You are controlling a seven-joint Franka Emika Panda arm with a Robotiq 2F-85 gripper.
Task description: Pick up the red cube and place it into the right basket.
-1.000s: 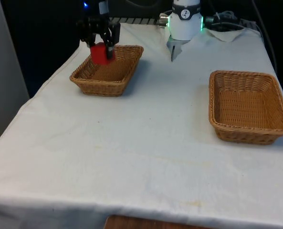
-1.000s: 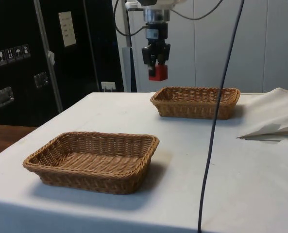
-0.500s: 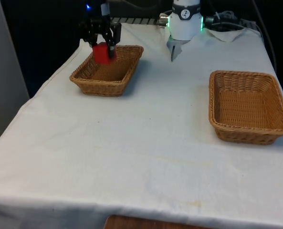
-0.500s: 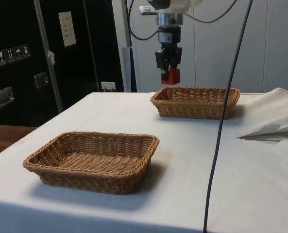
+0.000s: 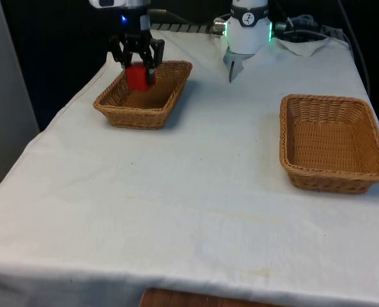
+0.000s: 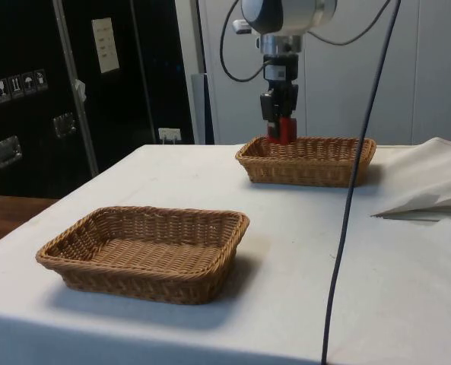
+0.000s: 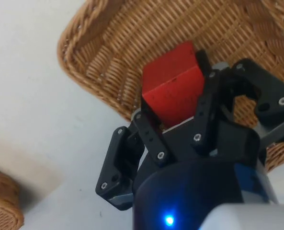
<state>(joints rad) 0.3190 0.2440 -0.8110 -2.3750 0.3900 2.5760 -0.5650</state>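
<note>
My gripper (image 5: 138, 71) is shut on the red cube (image 5: 137, 77) and holds it just over the near half of the wicker basket (image 5: 116, 103) at the front view's left. From the side, the red cube (image 6: 285, 130) hangs at rim height of that basket (image 6: 307, 169), with the gripper (image 6: 280, 131) coming straight down onto it. In the wrist view the cube (image 7: 173, 88) sits between the two black fingers (image 7: 205, 103), above the basket's woven floor (image 7: 132, 52). A second wicker basket (image 5: 333, 174) lies at the front view's right, holding nothing.
The robot's white base (image 5: 248, 29) stands at the table's far end, between the two baskets. Crumpled white cloth (image 6: 430, 186) lies beside the far basket in the side view. A dark cable (image 6: 354, 182) hangs down across the side view.
The gripper, still shut on the red cube, has moved over the near half of the left basket and come down to rim height.
</note>
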